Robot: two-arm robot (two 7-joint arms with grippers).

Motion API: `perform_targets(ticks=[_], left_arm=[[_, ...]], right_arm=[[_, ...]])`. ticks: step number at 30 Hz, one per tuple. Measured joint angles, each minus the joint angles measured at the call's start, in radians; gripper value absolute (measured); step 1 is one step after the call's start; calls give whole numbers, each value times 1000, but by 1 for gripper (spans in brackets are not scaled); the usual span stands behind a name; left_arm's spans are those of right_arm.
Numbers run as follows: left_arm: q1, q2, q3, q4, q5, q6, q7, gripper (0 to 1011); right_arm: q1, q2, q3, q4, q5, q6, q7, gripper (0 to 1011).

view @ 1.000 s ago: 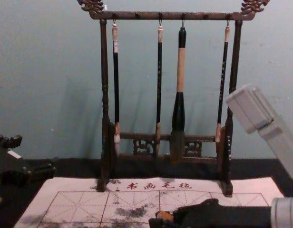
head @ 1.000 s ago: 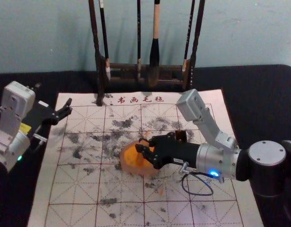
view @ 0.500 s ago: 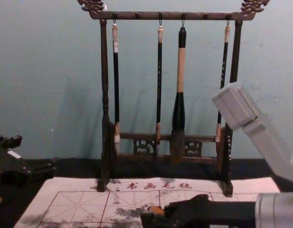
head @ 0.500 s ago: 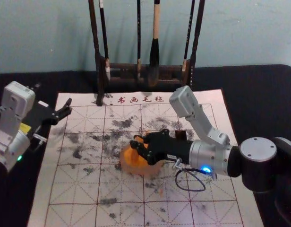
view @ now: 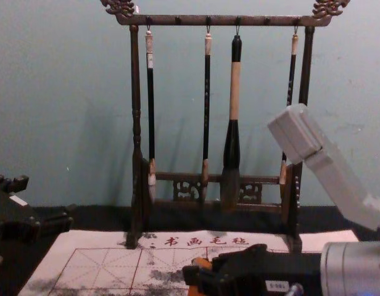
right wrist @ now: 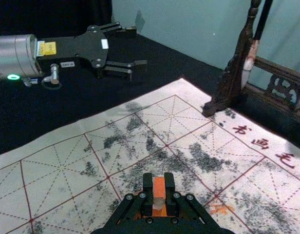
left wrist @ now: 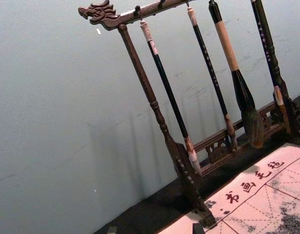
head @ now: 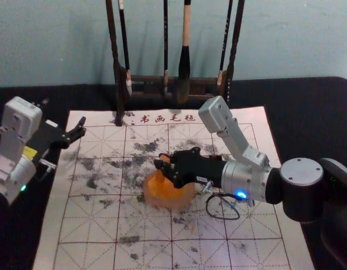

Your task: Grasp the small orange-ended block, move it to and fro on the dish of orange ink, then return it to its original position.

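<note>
“Gripping the small orange-ended block, are we, in our right gripper?”

“We are. Our right wrist view shows the two black fingers closed in on its sides, with the block pinched between them. We have it over the far part of the dish.”

“Which way does it point?”

“One orange part faces up between the fingers, and a paler part shows next to it. Its long axis looks more upright than flat, but the fingers cover much of it, so we can't tell the exact tilt. We can't tell whether its lower end touches the ink either.”

“And the dish itself?”

“Our shallow, pale, round dish sits near the middle of the white mat with red grid lines. It has bright orange ink in it, spread across the inside. The right gripper reaches in from our right and hides part of the far rim.”

“What of our left gripper?”

“Parked at the mat's far left, its fingers spread apart with nothing between them.”

“Beyond the dish?”

“Dark smudges mark the mat, and behind stands our dark carved wooden rack, with four brushes hanging from its bar.”
</note>
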Motion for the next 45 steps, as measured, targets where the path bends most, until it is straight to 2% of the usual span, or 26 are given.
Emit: perform_targets(ticks=[24,45], left_arm=[[0,0,0,0,0,0,0,1001],[0,0,0,0,0,0,0,1001]], right_arm=[[-10,13,32,-5,0,3,-10,133],[-53,65,54,-56,14,2,0,133]])
